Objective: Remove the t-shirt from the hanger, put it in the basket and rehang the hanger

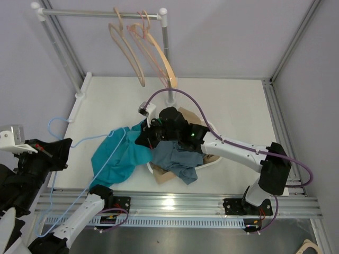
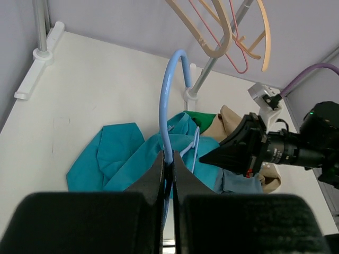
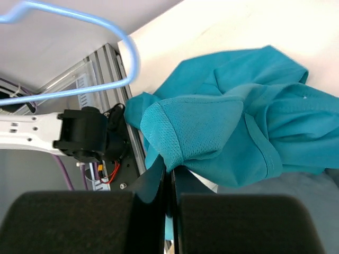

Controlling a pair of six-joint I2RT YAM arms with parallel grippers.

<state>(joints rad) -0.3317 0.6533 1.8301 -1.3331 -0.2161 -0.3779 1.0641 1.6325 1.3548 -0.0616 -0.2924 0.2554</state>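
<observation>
A teal t-shirt (image 1: 117,157) lies crumpled on the white table, fully off its light blue wire hanger (image 1: 95,138). My left gripper (image 1: 64,151) is at the table's left edge, shut on the hanger near its hook. In the left wrist view the wire (image 2: 164,100) rises from between the closed jaws of the gripper (image 2: 168,161), above the shirt (image 2: 116,159). My right gripper (image 1: 143,138) is shut on a fold of the shirt's right edge. In the right wrist view the gripper (image 3: 170,174) pinches the mesh cloth (image 3: 222,127), and the hanger (image 3: 127,47) is at upper left.
A white clothes rack (image 1: 100,13) at the back carries several wooden and pink hangers (image 1: 140,47). A white basket (image 1: 212,159) under my right arm holds a grey-blue garment (image 1: 177,156) and tan cloth. An aluminium rail (image 1: 175,203) runs along the near edge.
</observation>
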